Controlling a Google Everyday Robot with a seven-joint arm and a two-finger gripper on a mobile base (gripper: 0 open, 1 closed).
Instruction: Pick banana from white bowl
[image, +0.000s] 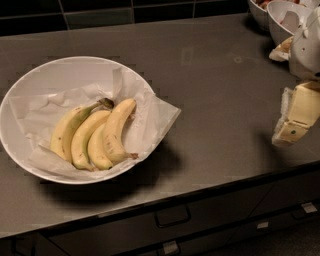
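Paper (150, 117) under the banana (92, 135) in the white bowl (55, 67) may snag once the pincer (292, 125), at right, now fully open, grabs.

No writing, label, brand or number can be read anywhere. The gripper (287, 134), near the countertop's (210, 85) right edge, bears only a small green dot (292, 132).

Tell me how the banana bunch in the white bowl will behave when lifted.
The banana probably lifts as one stiff bunch, except the right-hand fruit, which isn't joined at the stem. Curved, smooth skins may slip. The loose paper lining the white bowl could drag along. The tool hangs far right, away from it.
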